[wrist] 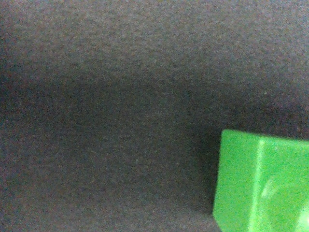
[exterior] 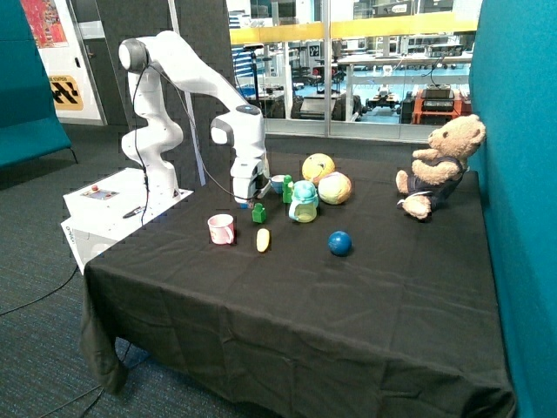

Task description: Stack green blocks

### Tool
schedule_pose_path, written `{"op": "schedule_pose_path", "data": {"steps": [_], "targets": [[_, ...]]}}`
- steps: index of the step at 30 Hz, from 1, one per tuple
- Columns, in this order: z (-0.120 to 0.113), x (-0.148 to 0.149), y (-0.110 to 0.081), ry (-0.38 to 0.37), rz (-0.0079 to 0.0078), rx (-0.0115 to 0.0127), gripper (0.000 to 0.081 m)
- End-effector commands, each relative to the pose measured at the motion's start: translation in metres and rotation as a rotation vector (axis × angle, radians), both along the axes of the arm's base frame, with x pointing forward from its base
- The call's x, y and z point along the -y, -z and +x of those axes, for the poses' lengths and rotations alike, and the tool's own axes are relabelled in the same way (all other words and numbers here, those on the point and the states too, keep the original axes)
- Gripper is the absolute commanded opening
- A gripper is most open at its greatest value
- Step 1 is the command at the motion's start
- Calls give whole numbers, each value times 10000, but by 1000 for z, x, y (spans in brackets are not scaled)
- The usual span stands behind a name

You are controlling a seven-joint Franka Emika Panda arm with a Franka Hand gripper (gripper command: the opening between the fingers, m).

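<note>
Table [exterior: 348,305]: covered in a black cloth, teal partition along one side.

Gripper [exterior: 246,197]: low over the cloth near the table's back edge, behind the pink cup [exterior: 221,229]. Whether the jaws are open or closed cannot be told; the white hand hides them in the outside view, and they do not appear in the wrist view.

Green blocks: one [exterior: 258,212] stands on the cloth just beside the gripper, between the pink cup and the pale green lidded cup [exterior: 304,202]. Another [exterior: 287,188], taller in outline and possibly two bricks stacked, stands behind it, close to a small blue-rimmed bowl [exterior: 277,183]; its make-up is too small to confirm. The wrist view shows one green block [wrist: 260,181] on the cloth, cut off at the picture's corner.

Other items: yellow oblong piece [exterior: 263,240] in front of the near block; blue ball [exterior: 339,243] apart toward the table's middle; two yellowish balls [exterior: 326,178] behind the lidded cup; teddy bear [exterior: 439,165] seated against the partition.

A small blue thing beneath the gripper is largely hidden.
</note>
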State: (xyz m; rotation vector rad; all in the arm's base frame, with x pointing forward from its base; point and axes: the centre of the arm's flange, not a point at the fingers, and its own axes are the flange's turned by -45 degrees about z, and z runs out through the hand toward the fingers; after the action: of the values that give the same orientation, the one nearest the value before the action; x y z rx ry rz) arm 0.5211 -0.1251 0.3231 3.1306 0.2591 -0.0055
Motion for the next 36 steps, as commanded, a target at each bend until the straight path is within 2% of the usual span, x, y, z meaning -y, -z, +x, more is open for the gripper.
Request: {"op": "schedule_pose_path", "data": {"steps": [1,8,9,10,14,36], "targets": [[-1,-6,3,-20,6,34,382],[-4,-6,5,-17,6,34,388],[-4,-6,5,-28,6,34,457],[-3,-5,6,-1,6,34,422],[-1,-3,6,27,6,34,386],[12,1,6,44,5,34,348]]}}
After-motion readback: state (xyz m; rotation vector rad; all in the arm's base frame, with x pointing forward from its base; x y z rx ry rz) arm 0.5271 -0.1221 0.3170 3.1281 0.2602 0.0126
